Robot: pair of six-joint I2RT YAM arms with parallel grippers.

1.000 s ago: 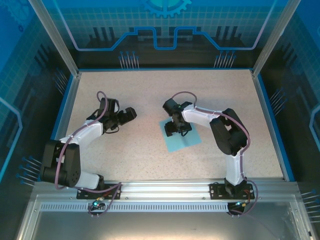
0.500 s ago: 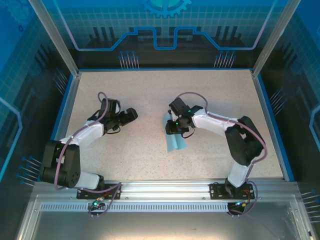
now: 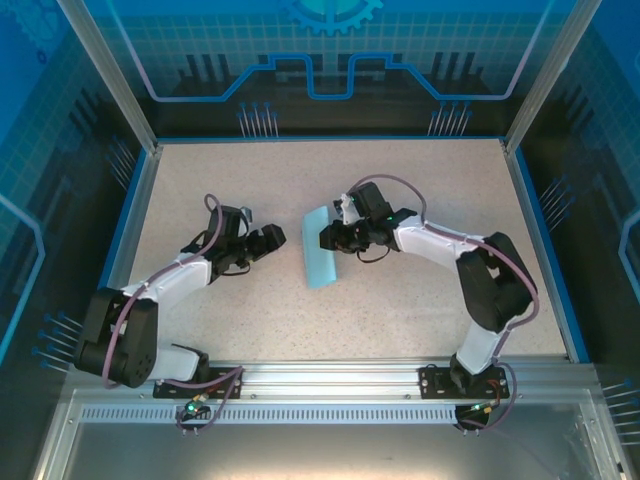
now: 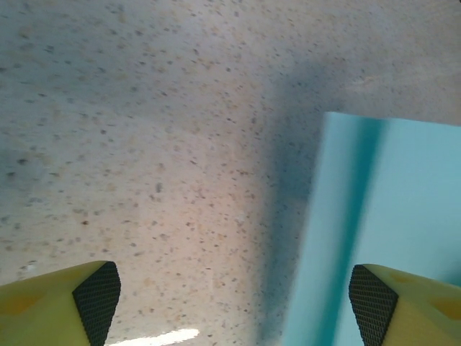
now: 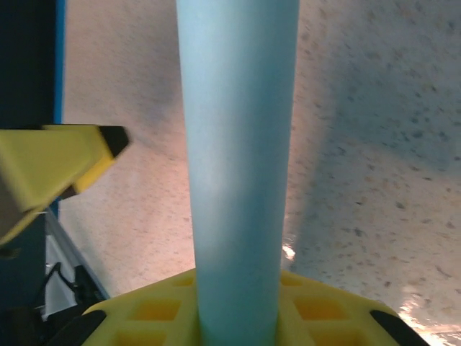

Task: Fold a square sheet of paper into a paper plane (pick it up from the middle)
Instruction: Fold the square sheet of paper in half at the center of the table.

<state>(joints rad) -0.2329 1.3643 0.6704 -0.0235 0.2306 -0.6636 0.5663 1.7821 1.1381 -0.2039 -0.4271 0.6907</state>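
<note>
The square sheet of paper (image 3: 320, 252) no longer lies flat near the centre of the table (image 3: 430, 180). One second ago it rested there with the right gripper (image 3: 328, 238) set down on its middle. It is now raised above the table centre, turned on edge and bowed, so from above it reads as a narrow strip. Whether its near end touches the table surface cannot be told.

The right gripper is pressed together on the middle of the sheet. In the right wrist view the paper (image 5: 238, 144) rises from between the yellow fingers (image 5: 324, 306) as a curved band.

The left gripper (image 3: 275, 237) has advanced toward the table centre and stands just beside the sheet. Its fingers (image 4: 94, 295) are spread wide, with the sheet edge (image 4: 389, 216) still ahead of them and not yet touched.

Assessment: pickup from the middle is complete. No crease is visible, so folding has not begun. The left gripper appears positioned for a second hold on the sheet.
</note>
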